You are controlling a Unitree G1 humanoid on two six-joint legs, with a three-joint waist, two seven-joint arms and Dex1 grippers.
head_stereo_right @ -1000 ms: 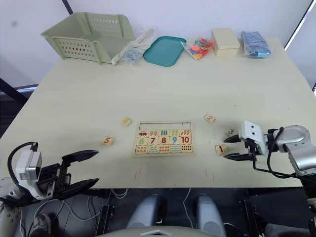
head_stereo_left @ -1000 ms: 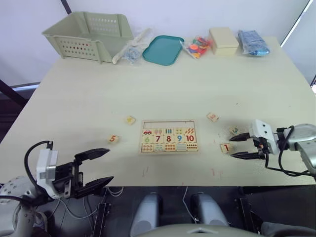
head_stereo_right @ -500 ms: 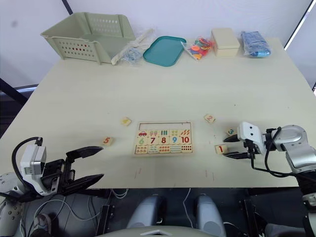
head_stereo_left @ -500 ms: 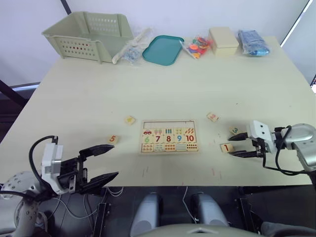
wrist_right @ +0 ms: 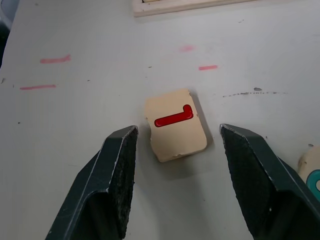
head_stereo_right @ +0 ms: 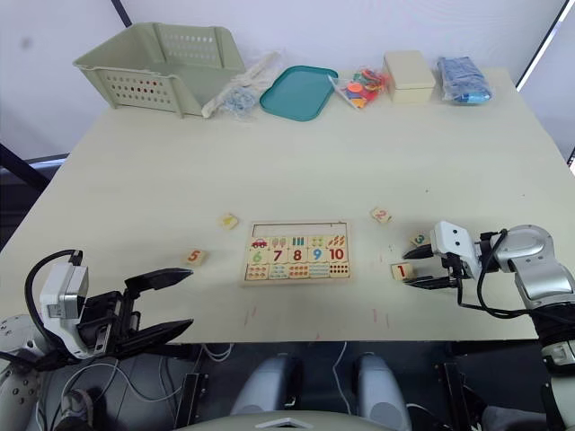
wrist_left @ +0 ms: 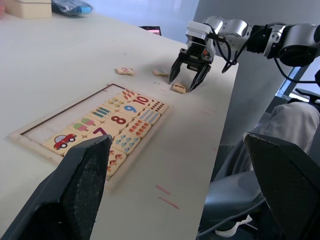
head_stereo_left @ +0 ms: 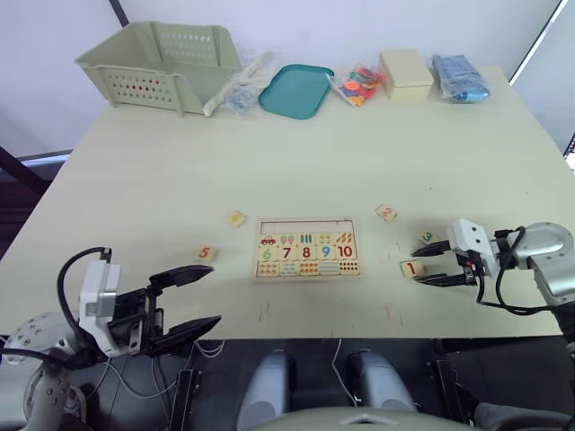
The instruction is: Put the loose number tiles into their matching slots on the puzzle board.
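The puzzle board [head_stereo_left: 305, 225] lies near the table's front middle, its top row bare. Tile 1 [head_stereo_left: 412, 268] rests on the table to the board's right, and my right gripper [head_stereo_left: 420, 267] is open with one finger on each side of it, not touching. In the right wrist view, tile 1 [wrist_right: 175, 124] sits between the fingers [wrist_right: 120, 165]. Tile 3 [head_stereo_left: 426, 238] and tile 2 [head_stereo_left: 386, 213] lie just beyond. Tile 4 [head_stereo_left: 236, 218] and tile 5 [head_stereo_left: 205, 254] lie left of the board. My left gripper [head_stereo_left: 214, 294] hangs open at the front edge, near tile 5.
Along the far edge stand a green basket [head_stereo_left: 162, 63], a clear bag [head_stereo_left: 241, 90], a teal tray [head_stereo_left: 296, 90], a heap of bright plastic pieces [head_stereo_left: 359, 85], a cream box [head_stereo_left: 406, 74] and a blue bag [head_stereo_left: 460, 76].
My right gripper has barely moved; its open fingers still straddle tile 1. My left gripper has come up and right toward tile 5.
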